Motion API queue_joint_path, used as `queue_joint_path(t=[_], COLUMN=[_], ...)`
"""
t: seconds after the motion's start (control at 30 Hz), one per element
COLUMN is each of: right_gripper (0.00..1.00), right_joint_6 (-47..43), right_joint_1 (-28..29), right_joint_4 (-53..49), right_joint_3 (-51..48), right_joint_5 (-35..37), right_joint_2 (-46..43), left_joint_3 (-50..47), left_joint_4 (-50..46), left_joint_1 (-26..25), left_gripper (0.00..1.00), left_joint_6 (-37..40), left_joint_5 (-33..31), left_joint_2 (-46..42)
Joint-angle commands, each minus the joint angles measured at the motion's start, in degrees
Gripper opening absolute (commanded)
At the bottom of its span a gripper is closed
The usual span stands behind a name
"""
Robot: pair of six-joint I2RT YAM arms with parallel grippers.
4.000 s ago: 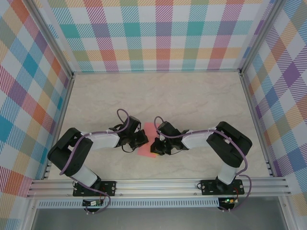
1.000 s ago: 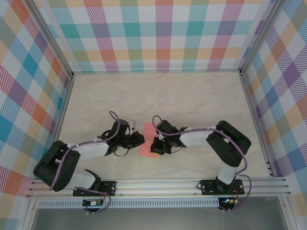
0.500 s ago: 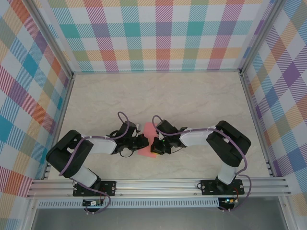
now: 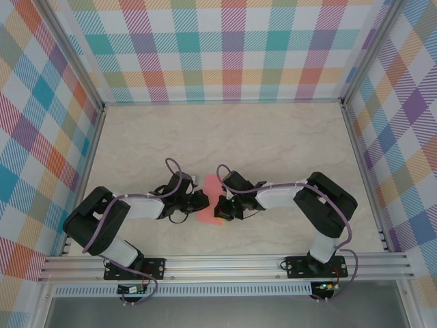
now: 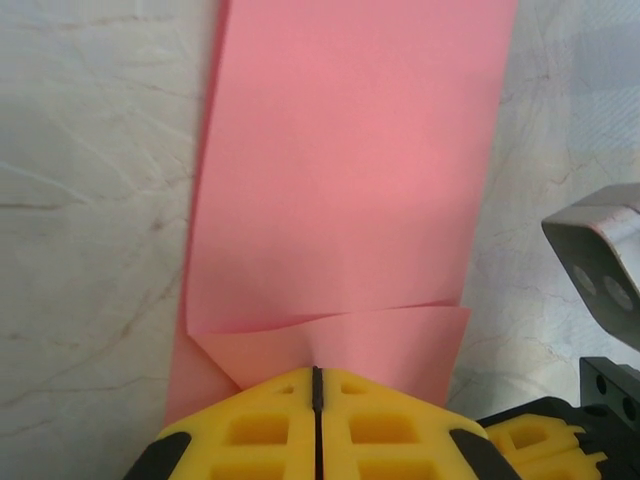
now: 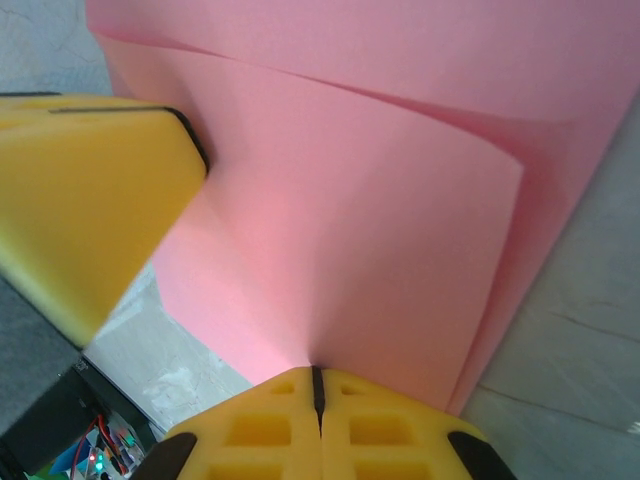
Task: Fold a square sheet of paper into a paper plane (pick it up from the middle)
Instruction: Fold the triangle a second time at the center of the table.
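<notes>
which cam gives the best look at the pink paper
The left wrist view: the paper runs up the frame, both long edges and a raised flap plain. From the top it is a small strip, partly covered. The right wrist view is close on curled layers, edges cut off.

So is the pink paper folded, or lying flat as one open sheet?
Folded. The pink paper is a narrow layered strip, with a flap turned over at the left gripper.

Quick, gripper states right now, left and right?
Left gripper: closed at the edge of the pink paper; hold unclear.
Right gripper: closed, pinching the pink paper.
</notes>
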Motion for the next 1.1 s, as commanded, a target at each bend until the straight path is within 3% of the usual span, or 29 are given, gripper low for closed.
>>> queue_joint_path(t=[0.0,0.4,0.83,1.07], right_gripper=[0.05,0.05,0.06,0.07], right_joint_6=[-1.3,-1.5,-1.6,-1.7], right_joint_1=[0.5,0.5,0.5,0.5], right_joint_4=[-6.8,-6.6,-7.4,-7.5], right_joint_3=[-2.6,-2.4,-1.0,-0.8], right_joint_5=[2.7,2.0,2.6,2.6], right_joint_2=[2.8,3.0,2.4,2.1], left_joint_3=[1.4,3.6,1.3,1.2], left_joint_4=[-3.9,-5.0,-7.8,-3.8], left_joint_1=[3.3,8.3,7.1,4.4], left_gripper=[0.07,0.08,0.1,0.1], left_joint_6=[2.0,3.3,0.5,0.6], left_joint_5=[-3.6,0.0,5.5,8.9], left_joint_2=[0.1,1.7,-12.3,-7.1])
